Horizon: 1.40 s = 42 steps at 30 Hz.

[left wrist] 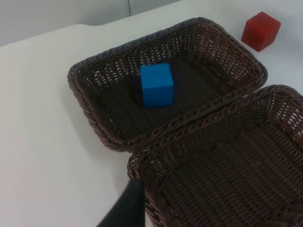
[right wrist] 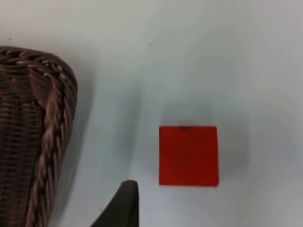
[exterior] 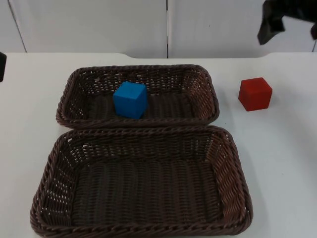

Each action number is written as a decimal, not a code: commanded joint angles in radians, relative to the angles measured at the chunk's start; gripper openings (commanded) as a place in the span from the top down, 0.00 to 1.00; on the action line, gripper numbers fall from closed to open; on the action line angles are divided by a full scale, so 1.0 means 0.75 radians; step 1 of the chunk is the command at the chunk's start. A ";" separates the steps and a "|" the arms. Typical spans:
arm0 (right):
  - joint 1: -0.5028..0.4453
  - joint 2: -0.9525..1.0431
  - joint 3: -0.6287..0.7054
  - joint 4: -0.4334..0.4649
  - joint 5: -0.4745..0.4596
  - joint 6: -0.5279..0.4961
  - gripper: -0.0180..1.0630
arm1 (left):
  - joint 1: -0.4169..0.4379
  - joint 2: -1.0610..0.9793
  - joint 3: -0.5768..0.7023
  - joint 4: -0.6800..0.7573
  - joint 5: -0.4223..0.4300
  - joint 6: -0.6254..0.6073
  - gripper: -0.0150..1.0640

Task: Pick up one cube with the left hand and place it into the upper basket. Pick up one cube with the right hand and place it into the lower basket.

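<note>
The empty lower brown wicker basket [exterior: 141, 183] waits; the red cube [exterior: 255, 93] sits on the white surface [exterior: 282, 148] just beyond its right corner, below the right claw [exterior: 271, 25], whose opening cannot be told.

Both arms are matte black, each gripper [exterior: 271, 26] fingertip dark and tapered.

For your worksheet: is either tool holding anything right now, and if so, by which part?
Nothing is held. The blue cube lies in the upper basket; the red cube sits on the table.

Robot lab test bench, bare white table top [exterior: 34, 89], plain grey partition wall [exterior: 89, 25] behind, black robot arm [exterior: 277, 22] overhead, two staged brown wicker baskets [exterior: 141, 183]
</note>
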 commanded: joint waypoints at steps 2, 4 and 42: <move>0.021 0.080 -0.019 0.003 -0.054 -0.012 0.01 | 0.004 -0.008 0.008 0.011 -0.001 -0.006 0.01; 0.029 0.094 -0.021 0.003 -0.058 -0.012 0.01 | 0.004 -0.008 0.008 0.011 -0.001 -0.006 0.01; 0.050 0.409 -0.021 -0.111 -0.376 0.077 0.01 | 0.004 -0.008 0.008 0.032 -0.006 -0.006 0.01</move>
